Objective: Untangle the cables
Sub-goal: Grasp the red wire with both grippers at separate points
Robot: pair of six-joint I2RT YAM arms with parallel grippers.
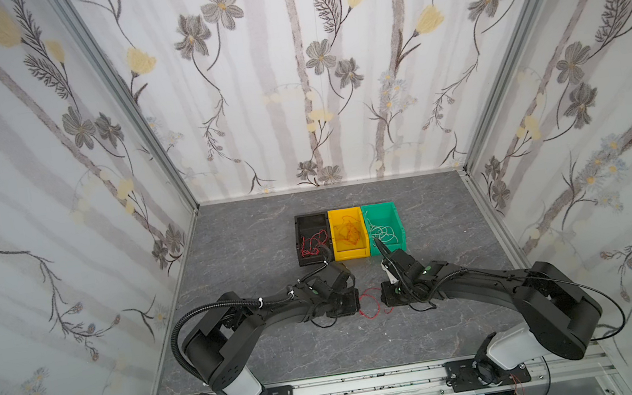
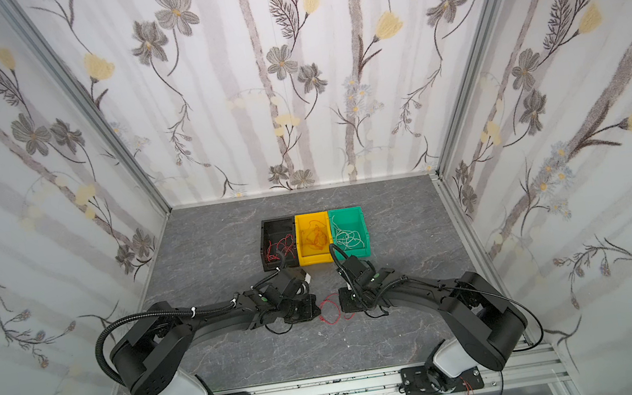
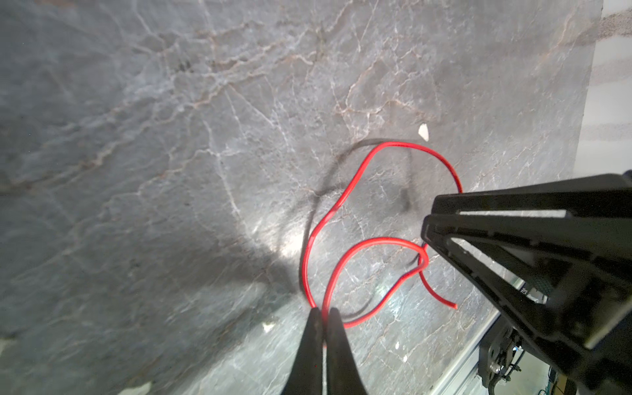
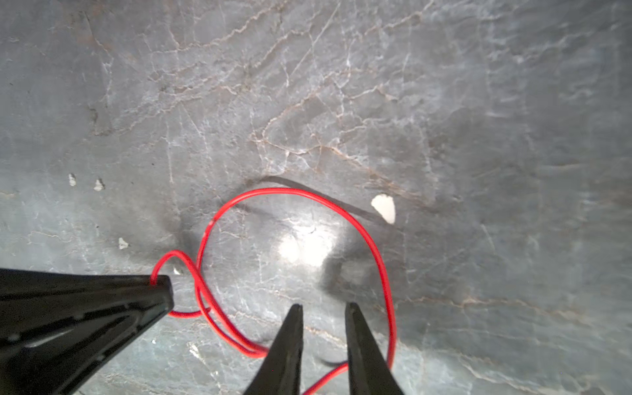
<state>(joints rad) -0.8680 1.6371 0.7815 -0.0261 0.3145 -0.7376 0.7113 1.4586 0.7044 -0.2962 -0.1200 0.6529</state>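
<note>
Left claw (image 3: 323, 309) clenched on a looping red cable (image 3: 403, 146) over the grey desk (image 3: 171, 136); right claw (image 4: 325, 306) parted, straddling a strand of it.

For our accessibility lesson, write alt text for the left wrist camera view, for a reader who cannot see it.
The shut left gripper pinches a thin red cable, whose loops cross themselves over a grey marbled table. The right gripper sits beside the loops, close to one crossing.
</note>
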